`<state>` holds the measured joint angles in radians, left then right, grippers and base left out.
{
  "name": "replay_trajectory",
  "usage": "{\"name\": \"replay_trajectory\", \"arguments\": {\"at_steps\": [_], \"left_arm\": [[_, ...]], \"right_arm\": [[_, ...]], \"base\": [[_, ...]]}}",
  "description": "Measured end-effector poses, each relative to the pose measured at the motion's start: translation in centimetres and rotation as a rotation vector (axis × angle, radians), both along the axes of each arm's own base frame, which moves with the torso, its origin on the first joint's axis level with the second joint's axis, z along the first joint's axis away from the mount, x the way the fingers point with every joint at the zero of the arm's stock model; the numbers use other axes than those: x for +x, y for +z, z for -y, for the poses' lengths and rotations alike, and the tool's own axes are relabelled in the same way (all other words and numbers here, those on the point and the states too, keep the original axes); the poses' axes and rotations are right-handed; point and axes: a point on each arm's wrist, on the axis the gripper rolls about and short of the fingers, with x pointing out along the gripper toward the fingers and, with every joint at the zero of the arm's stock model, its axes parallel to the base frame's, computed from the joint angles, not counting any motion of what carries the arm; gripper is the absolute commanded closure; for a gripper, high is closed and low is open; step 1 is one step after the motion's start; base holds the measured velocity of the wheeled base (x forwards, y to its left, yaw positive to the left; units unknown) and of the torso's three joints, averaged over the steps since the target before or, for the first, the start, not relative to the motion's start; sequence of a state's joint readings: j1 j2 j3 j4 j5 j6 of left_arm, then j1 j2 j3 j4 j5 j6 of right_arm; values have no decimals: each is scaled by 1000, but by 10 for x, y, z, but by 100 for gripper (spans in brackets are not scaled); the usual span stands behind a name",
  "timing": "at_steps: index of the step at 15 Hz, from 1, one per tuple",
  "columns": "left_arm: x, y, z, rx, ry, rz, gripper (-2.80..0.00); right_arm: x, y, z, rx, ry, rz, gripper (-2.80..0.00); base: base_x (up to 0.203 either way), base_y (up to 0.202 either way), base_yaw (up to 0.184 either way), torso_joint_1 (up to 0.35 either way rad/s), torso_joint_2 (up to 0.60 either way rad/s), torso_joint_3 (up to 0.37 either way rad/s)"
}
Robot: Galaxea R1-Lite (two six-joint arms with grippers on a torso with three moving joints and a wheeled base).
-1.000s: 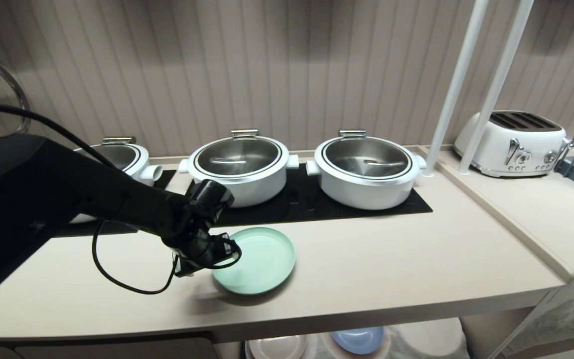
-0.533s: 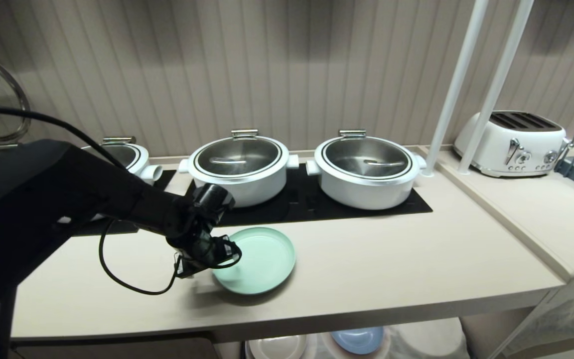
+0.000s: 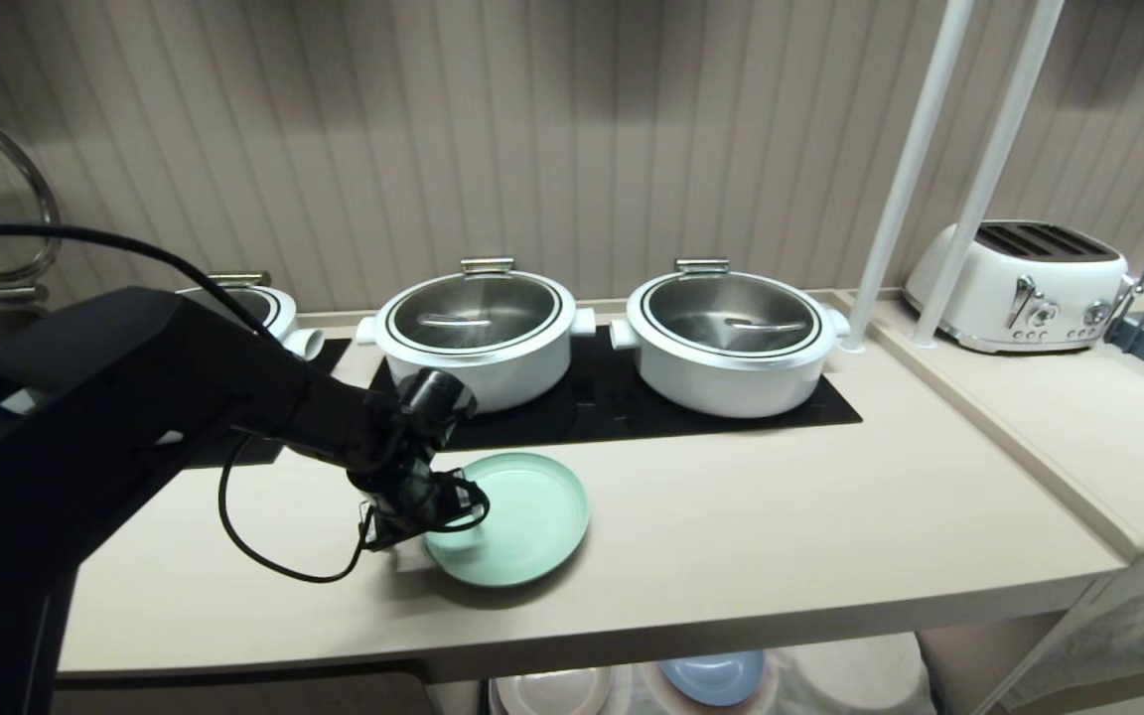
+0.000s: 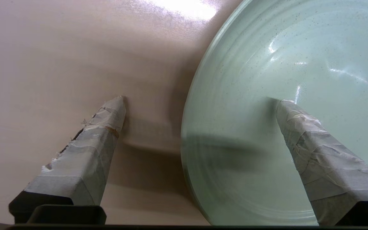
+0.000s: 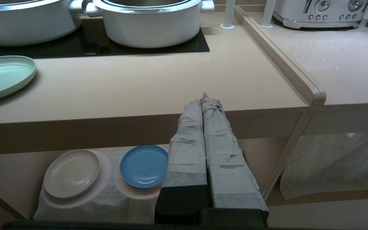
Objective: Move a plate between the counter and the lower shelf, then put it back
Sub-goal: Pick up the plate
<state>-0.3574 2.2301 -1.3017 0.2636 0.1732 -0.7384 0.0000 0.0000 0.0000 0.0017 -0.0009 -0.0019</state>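
— Looking from the head: what stands on the tabletop [image 3: 781, 516]?
— Three lidded pots [image 3: 478, 333] and one empty plate [image 3: 522, 516]; the left end effector [image 3: 411, 526] is spread across its rim.
— Left wrist?
— One finger [image 4: 315, 150] over the plate, one outside.
— Right wrist?
— Right end effector [image 5: 203, 99] pressed together; two plates [image 5: 144, 166] on the lower shelf [image 5: 11, 172].

Three white pots [image 3: 478, 338] with steel lids on the black cooktop. One mint-green plate [image 3: 517, 516] on the worktop [image 3: 781, 536]. One toaster [image 3: 1024, 283]. Two white poles [image 3: 939, 169]. On the lower shelf [image 5: 11, 172]: one blue plate [image 5: 144, 166], one cream plate [image 5: 72, 174]. Two end effectors: left end effector [image 4: 200, 100], right end effector [image 5: 204, 97].
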Motion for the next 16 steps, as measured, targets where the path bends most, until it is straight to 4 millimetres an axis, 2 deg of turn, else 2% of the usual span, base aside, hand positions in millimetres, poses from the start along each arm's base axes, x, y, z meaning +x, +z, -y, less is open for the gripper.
{"name": "replay_trajectory", "arguments": {"at_steps": [7,8,9,16], "left_arm": [[3,-6,-2,5,9,-10,-280],[3,-6,-2,5,9,-10,-30],[3,-7,-3,5,10,-11,0],[4,-7,-4,5,23,-10,0]], "right_arm": [[0,0,0,0,0,0,0],[0,0,0,0,0,0,0],[0,0,0,0,0,0,0],[0,0,0,-1,0,0,0]], "base": [[0,0,0,0,0,0],[0,0,0,0,0,0],[0,0,0,0,0,0],[0,0,0,0,0,0]]}}
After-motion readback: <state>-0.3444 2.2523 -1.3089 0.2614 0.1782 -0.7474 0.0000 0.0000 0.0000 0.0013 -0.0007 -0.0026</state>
